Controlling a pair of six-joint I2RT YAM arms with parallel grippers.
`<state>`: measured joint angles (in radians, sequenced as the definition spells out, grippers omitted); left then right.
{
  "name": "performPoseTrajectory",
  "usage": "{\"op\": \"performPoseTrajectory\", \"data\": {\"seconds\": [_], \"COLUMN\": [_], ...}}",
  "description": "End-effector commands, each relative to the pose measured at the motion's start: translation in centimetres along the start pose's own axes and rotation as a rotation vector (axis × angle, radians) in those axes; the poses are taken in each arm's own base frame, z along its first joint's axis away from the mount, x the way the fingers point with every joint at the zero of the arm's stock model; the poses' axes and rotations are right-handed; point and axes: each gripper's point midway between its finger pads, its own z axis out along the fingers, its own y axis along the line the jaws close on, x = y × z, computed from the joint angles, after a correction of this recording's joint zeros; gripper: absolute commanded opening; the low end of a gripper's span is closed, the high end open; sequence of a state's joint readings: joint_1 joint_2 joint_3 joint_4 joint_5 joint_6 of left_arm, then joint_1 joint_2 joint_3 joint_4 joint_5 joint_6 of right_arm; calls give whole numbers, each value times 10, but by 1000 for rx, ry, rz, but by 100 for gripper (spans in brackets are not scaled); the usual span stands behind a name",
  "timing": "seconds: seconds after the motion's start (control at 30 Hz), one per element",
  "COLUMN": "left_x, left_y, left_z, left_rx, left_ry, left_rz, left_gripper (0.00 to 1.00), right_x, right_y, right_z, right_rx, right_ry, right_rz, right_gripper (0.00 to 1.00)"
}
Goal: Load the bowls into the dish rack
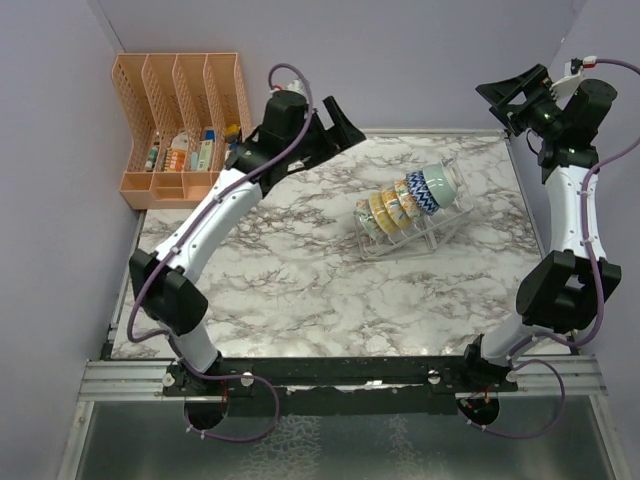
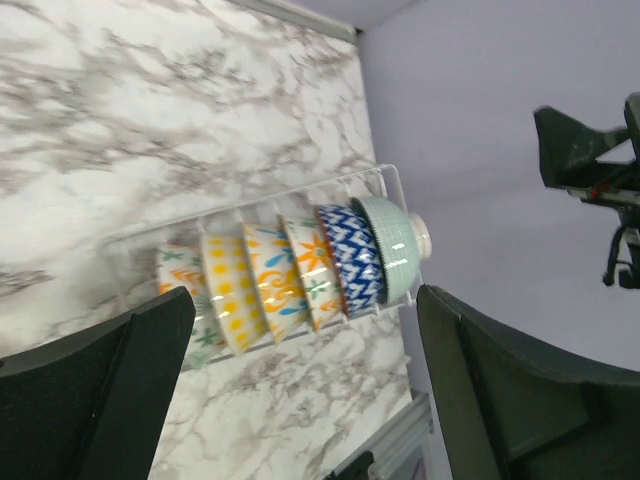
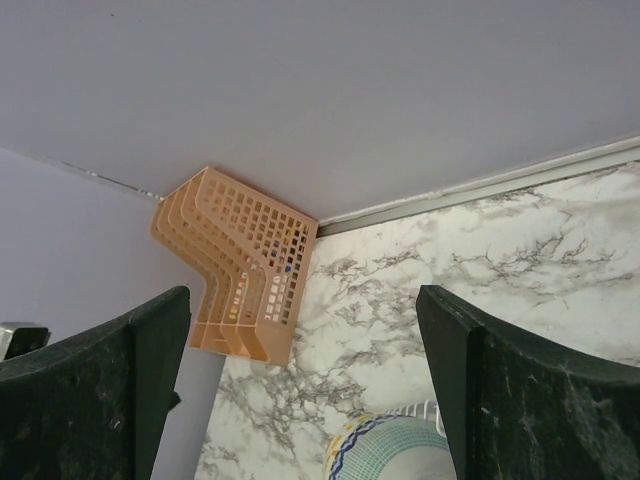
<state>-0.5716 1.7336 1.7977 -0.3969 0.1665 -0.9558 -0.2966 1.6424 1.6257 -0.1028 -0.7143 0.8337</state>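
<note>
Six small round ceramic bowls (image 1: 405, 200) stand on edge in the clear wire dish rack (image 1: 432, 236), right of centre in the overhead view; none shows elsewhere, so loading looks complete. The left gripper (image 2: 305, 395) and right gripper (image 3: 305, 400) both gape wide, holding nothing.

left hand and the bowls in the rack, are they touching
Apart. Top external view shows marble tabletop between the left hand and the bowls in the dish rack.
</note>
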Motion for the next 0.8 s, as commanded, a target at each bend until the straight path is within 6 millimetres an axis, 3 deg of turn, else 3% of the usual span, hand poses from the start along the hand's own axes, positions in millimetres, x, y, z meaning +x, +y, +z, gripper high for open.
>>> {"op": "performPoseTrajectory", "data": {"seconds": [0.0, 0.23, 0.37, 0.53, 0.77], "left_x": [-29, -57, -68, -77, -89], "left_y": [46, 107, 128, 136, 129], "left_z": [-54, -111, -136, -147, -147], "left_rx": [-207, -568, -731, -815, -796], "left_ry": [-96, -263, -324, -348, -383], "left_rz": [175, 227, 242, 288, 351], "left_gripper": [99, 99, 99, 99, 99], "right_x": [-8, -7, -6, -6, -6], "right_y": [10, 4, -1, -3, -8], "right_z": [-4, -3, -3, -4, -5], "right_rx": [-34, -14, 3, 18, 42], "right_ry": [-16, -17, -16, -21, -25], "right_rz": [-38, -48, -49, -60, -64], "right_gripper": [95, 95, 96, 97, 99]}}
